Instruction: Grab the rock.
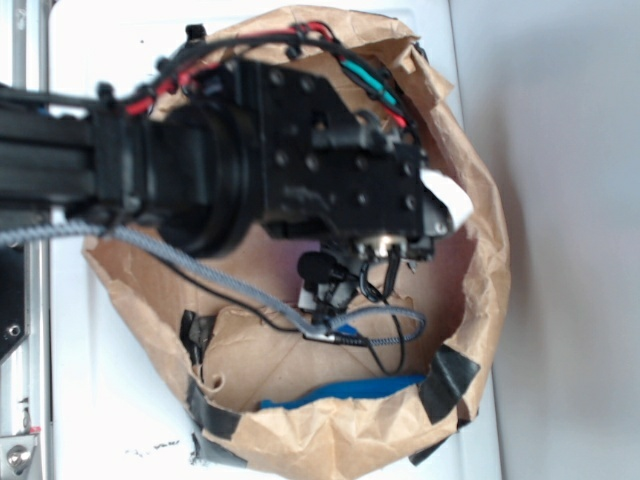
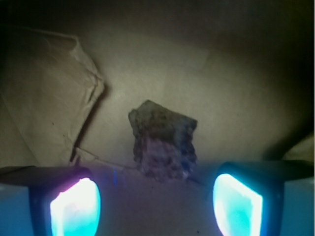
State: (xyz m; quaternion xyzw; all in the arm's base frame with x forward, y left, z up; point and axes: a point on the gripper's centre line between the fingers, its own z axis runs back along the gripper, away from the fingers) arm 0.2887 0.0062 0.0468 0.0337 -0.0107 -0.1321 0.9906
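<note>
The rock, a rough dark grey-brown stone with jagged edges, lies on brown paper at the middle of the wrist view. My gripper is open, its two glowing pads wide apart at the bottom of that view, and the rock sits just beyond the gap between them, touching neither. In the exterior view the black arm and gripper body reach into a brown paper bag and hide the rock.
A whitish paper wad shows at the gripper's right edge. Blue material lies at the bag's lower rim, with black tape on it. A folded paper flap rises left of the rock. Cables hang below the gripper.
</note>
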